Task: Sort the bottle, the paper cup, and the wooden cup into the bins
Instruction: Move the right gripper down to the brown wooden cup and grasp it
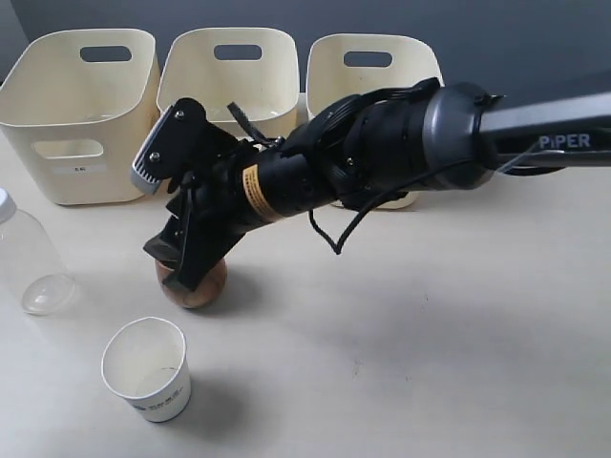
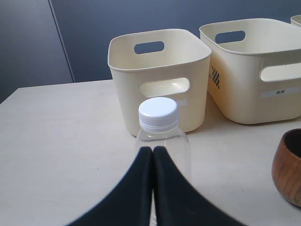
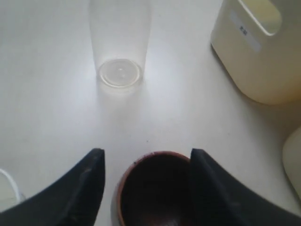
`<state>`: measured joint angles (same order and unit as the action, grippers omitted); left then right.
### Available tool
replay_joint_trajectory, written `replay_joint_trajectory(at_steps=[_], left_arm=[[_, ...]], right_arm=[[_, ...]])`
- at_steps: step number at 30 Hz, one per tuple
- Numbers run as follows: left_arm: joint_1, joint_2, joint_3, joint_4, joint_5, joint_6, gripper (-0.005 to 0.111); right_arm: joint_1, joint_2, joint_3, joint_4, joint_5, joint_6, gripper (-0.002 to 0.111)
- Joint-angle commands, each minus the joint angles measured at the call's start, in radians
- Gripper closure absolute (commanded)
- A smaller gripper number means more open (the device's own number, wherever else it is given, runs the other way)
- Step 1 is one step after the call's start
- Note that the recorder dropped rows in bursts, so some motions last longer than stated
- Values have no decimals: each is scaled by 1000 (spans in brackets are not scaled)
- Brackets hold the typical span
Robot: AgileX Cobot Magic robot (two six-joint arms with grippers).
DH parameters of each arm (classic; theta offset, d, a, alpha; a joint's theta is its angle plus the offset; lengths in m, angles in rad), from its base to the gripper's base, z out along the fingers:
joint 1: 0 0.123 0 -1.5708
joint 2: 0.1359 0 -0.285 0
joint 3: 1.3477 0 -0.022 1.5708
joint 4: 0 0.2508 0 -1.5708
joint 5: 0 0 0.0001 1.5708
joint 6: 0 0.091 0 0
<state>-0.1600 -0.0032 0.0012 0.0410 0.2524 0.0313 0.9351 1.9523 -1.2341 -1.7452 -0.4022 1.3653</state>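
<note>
Exterior view: the right gripper reaches across, down over the small dark-brown wooden cup on the table. Right wrist view: its fingers stand apart, flanking the cup. Left wrist view: the left gripper, pressed together, faces the clear white-capped plastic bottle.

— Where is the right arm?
— It reaches in from the right of the exterior view across the middle, its dark forearm sloping down toward the table. The right gripper hangs low at the left, pointing downward.
— And its jaws?
— Spread apart. In the right wrist view the two black fingers stand wide, one on each side of the wooden cup, not visibly pressing it.
— The left arm?
— Only the left gripper shows, in its own wrist view: the two black fingers meet at the tips, closed on nothing, and point level over the table.
</note>
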Motion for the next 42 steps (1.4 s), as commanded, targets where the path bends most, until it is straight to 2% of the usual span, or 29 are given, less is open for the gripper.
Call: replay_joint_trajectory(at_steps=[1,19,29,30,31,34,35,42], left_arm=[[-3,3,-1,2,-14,-3,107],[-3,3,-1,2,-14,-3,107],[-3,3,-1,2,-14,-3,107],[-3,3,-1,2,-14,-3,107],[-3,3,-1,2,-14,-3,107],[-3,3,-1,2,-14,-3,107],[-3,3,-1,2,-14,-3,107],[-3,3,-1,2,-14,-3,107]], right_arm=[[-2,31,-7,1,24,-7,57],[-2,60,-8,1,-53,-5,57],[-2,120,-8,1,8,-5,58],[-2,120,-8,1,8,-5,61],[-2,120,-8,1,6,-5,69],[-2,120,-8,1,4,-5,104],[-2,120,-8,1,4,-5,108],[-2,114,-8,1,6,-17,108]])
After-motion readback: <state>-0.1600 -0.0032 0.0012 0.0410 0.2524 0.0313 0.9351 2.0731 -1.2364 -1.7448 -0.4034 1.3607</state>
